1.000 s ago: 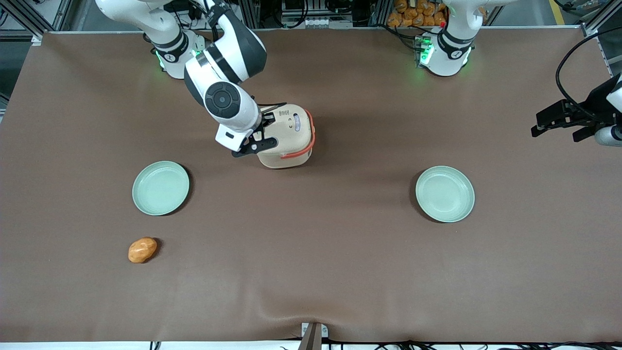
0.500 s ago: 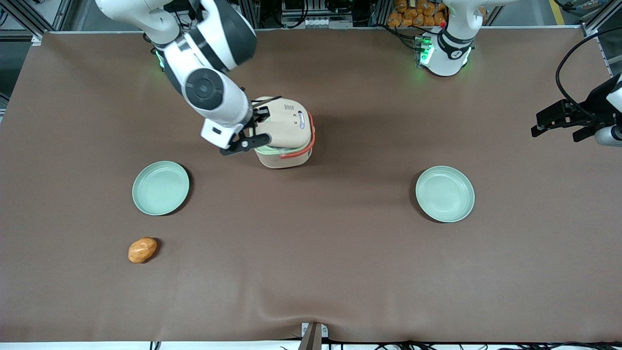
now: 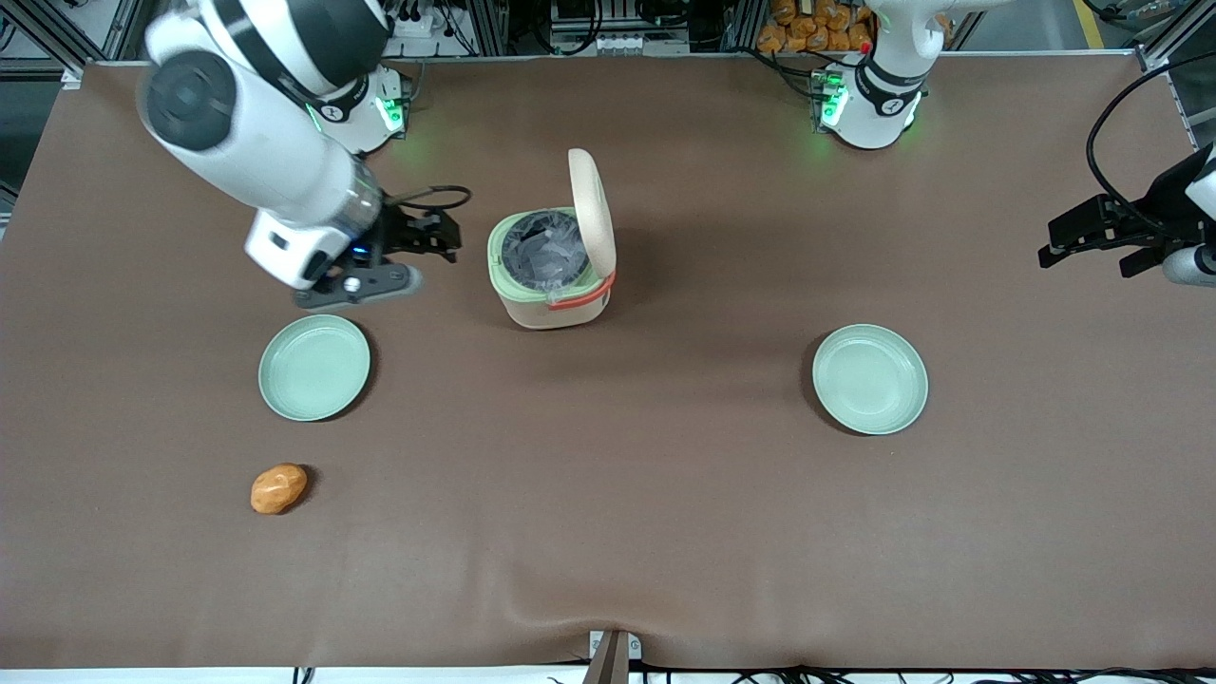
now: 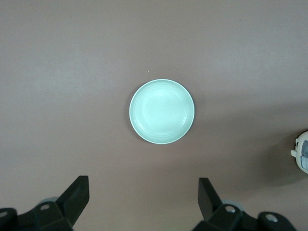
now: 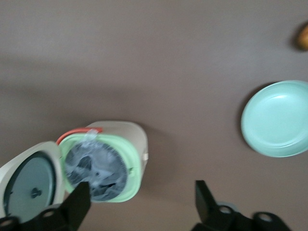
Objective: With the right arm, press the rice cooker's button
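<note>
Rice cooker (image 4: 302, 152) cut by the left wrist view's edge; button untraceable.

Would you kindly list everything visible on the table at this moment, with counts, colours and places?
Rice cooker: one, cream with a green rim, mid-table, lid standing open, dark pot inside.
Handle: one, orange-red, on the cooker's side nearer the front camera.
Plates: two, pale green; one toward the working arm's end, one toward the parked arm's end.
Rounded food item: one, orange-brown, nearer the front camera than the first plate.
Table: one, brown.
Right arm: one, white; its hand, open, hangs beside the cooker, apart from it.
</note>
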Robot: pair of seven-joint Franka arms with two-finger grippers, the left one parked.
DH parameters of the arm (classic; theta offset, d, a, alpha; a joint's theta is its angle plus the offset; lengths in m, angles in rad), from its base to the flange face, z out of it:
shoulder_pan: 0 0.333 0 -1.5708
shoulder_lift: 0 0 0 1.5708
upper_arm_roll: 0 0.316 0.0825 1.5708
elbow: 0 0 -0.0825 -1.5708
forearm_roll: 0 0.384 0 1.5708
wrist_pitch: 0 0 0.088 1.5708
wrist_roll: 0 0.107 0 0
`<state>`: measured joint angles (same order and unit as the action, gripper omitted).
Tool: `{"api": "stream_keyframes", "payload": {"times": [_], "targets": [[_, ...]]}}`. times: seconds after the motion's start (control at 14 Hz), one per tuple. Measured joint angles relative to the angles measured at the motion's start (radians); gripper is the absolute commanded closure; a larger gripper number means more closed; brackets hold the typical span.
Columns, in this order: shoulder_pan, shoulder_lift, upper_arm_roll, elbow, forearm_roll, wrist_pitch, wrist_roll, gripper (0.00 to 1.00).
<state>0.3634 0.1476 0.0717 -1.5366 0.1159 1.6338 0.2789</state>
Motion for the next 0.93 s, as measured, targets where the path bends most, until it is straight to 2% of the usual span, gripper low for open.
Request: {"api": "stream_keyframes", "payload": {"times": [0.21,0.43,0.71,0.93], "targets": [[-0.028,-0.029,0.000,0.023,-0.055,-0.033,0.001,0.00],[-0.114,-0.047,0.006,0.028,-0.056,-0.035,0.000,0.00],[-0.299,-0.078,0.068,0.034,-0.059,-0.059,-0.099,0.00],[-0.346,-0.090,0.052,0.034,-0.065,-0.123,-0.127,0.00]]}}
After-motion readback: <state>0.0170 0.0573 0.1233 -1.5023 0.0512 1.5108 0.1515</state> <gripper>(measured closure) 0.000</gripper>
